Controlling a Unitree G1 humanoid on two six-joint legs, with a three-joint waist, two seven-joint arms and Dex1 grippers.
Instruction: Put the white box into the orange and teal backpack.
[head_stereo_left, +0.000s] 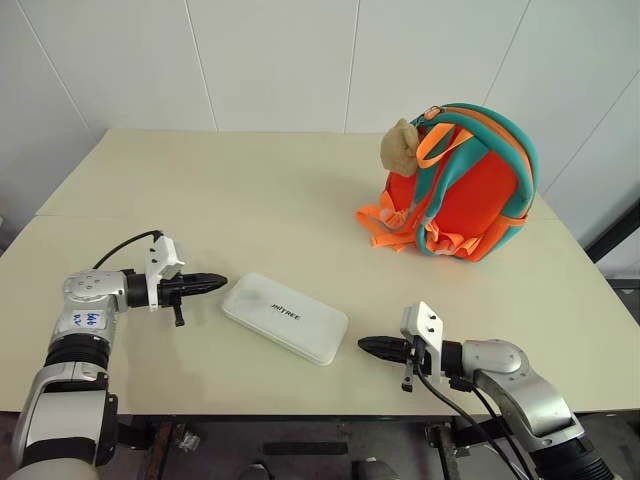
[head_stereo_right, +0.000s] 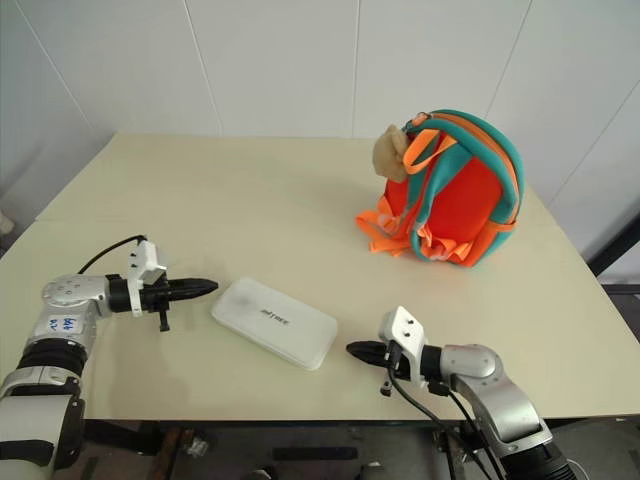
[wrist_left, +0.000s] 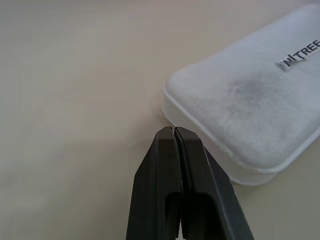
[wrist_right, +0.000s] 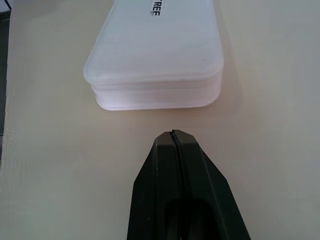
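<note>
Left eye view: a cream table (head_stereo_left: 300, 220) is standing against a pale panelled wall (head_stereo_left: 270, 60), and the box (head_stereo_left: 286, 318) is lying flat on it near the front edge, its long axis running at a slant from far left to near right, dark lettering facing up. The left gripper (head_stereo_left: 218, 283) is pointing rightward at the box's left end, its tip sitting just beside that end; whether it is touching cannot be told. The right gripper (head_stereo_left: 366, 346) is pointing leftward at the box's right end, its tip lying near that end with a strip of bare table showing between. The left wrist view is showing the left fingers (wrist_left: 167, 170) pressed together, pinching nothing, with a rounded corner of the box just beyond the tip. The right wrist view is showing the right fingers (wrist_right: 165, 170) likewise pressed together and empty, facing the short end of the box across a gap of table. The backpack (head_stereo_left: 462, 185) is standing upright at the far right of the table, well apart from the box, straps (head_stereo_left: 395, 225) trailing onto the table at its base and a tan bear (head_stereo_left: 400, 146) hanging at its upper left side.
</note>
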